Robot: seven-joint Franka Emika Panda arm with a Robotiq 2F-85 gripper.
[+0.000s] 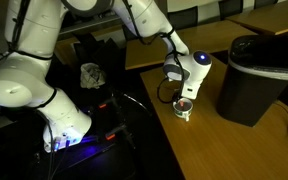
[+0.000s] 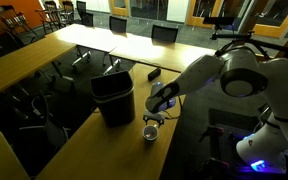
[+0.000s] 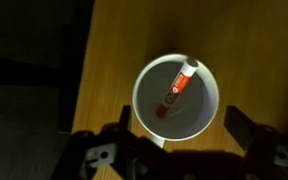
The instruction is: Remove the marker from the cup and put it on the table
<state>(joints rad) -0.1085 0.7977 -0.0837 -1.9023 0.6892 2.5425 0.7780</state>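
A: Where is the marker [image 3: 174, 92] lying?
B: It is leaning inside the cup [image 3: 206, 108] on the table [image 3: 114, 40], upper end pointing toward one o'clock.
A: The gripper [image 3: 180, 118]?
B: Hovering over the cup, jaws standing apart at eight and four o'clock.

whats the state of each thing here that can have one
marker, inside the cup, leaning on its rim, not held
cup, upright on the table, holding the marker
hand, open, above the cup
black bin, upright on the table, apart from the cup
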